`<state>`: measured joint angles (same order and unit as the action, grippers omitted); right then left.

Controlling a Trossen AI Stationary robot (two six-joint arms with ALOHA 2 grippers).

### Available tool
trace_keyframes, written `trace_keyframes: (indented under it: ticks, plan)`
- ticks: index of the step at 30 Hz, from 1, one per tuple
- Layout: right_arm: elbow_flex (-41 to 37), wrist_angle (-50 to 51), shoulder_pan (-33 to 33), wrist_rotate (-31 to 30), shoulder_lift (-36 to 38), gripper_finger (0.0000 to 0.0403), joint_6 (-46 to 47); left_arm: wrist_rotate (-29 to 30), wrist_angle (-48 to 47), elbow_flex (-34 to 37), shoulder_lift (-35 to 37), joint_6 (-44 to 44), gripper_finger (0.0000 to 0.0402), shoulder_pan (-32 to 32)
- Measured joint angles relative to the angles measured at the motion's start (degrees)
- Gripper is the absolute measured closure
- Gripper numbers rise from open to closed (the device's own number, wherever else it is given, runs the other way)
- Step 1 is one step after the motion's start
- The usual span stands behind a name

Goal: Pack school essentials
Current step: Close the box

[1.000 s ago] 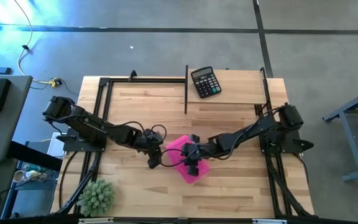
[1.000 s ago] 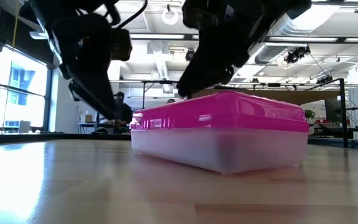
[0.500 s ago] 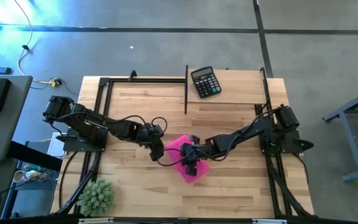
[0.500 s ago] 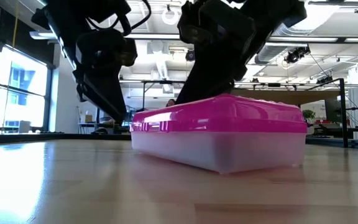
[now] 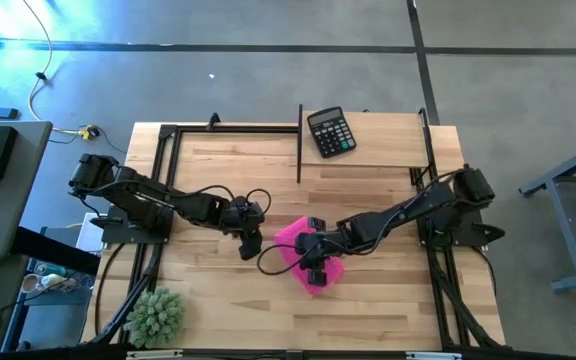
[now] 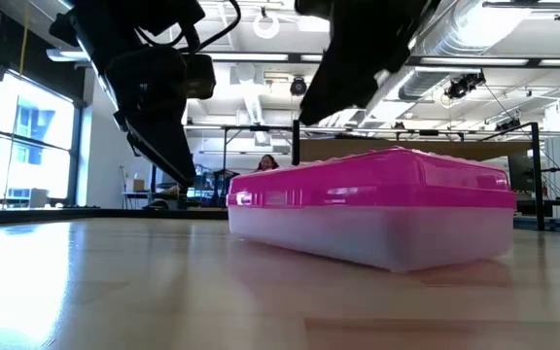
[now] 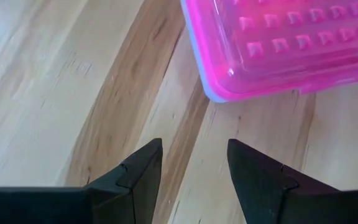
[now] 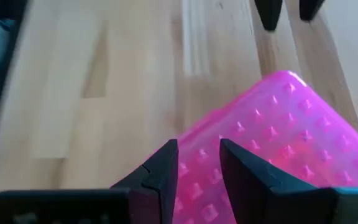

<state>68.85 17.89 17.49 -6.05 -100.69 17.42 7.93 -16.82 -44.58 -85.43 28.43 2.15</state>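
A shut box with a bright pink studded lid and a clear base (image 5: 311,262) (image 6: 377,209) rests flat on the wooden table. What it holds is hidden, and no stationery shows outside it. My left gripper (image 5: 249,243) (image 7: 194,168) is open, low over bare wood just off the box's left corner (image 7: 229,90). My right gripper (image 5: 315,270) (image 8: 199,165) hovers over the lid (image 8: 278,137), fingers a little apart. In the low view its tip (image 6: 301,119) stands clear above the lid.
A black calculator (image 5: 330,132) lies at the far edge, and a fuzzy green plant ball (image 5: 156,315) sits at the near left corner. Black frame rails (image 5: 299,145) stand along the far and side edges. Bare wood lies near and left of the box. A person (image 6: 265,163) shows in the room beyond.
The pink box has slid a little toward the table's right and near edges while my right gripper rested on its lid. That gripper has since risen clear of the lid. My left gripper has shifted slightly toward the table's far edge.
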Motion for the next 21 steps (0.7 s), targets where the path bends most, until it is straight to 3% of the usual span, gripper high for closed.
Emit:
trace_keyframes:
  ticks: [10,17,21]
  plan:
    - [0.1,-0.2,4.6,8.7,2.7,0.0295,8.2,-0.5,7.4,0.0,0.9,-6.0,0.0229,-0.8]
    - [-0.5,-0.7,6.8,5.4,1.5,0.0295,12.5,-3.2,22.6,0.0,0.6,-16.1,0.0229,-2.3]
    - [-0.5,1.2,6.6,4.5,0.3,0.0295,14.9,-4.9,25.5,-0.1,-1.0,-17.1,0.0229,-3.5]
